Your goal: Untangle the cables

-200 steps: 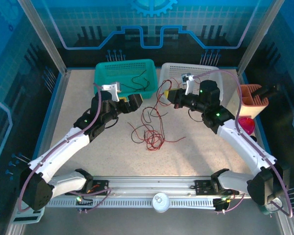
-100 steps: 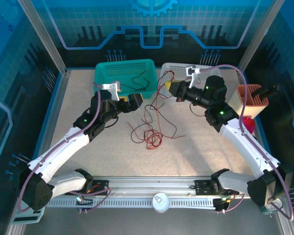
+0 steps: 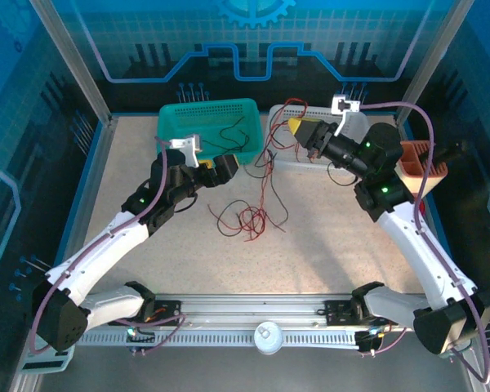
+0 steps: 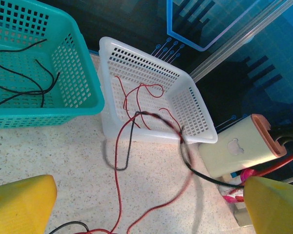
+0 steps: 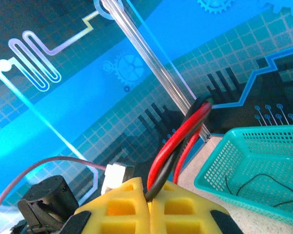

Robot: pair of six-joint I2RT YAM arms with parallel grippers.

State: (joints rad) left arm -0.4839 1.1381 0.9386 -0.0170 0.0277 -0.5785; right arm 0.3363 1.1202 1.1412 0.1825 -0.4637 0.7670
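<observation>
Top external view showed the right gripper (image 3: 296, 128) pinched shut on cables (image 3: 249, 219) held high at one o'clock, the tangle trailing mid-table, left gripper (image 3: 216, 170) gaping empty at eleven: a pulling-out step, I judged, needing the strands parted next.

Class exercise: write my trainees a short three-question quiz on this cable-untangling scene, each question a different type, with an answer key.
1. True or false: the right gripper has its fingers shut on red and black cables.
2. Which colour are the cables lying in the teal basket? A red, B black, C both.
3. Fill in: the left gripper stands ____.
Key: 1 true; 2 B; 3 open.
</observation>
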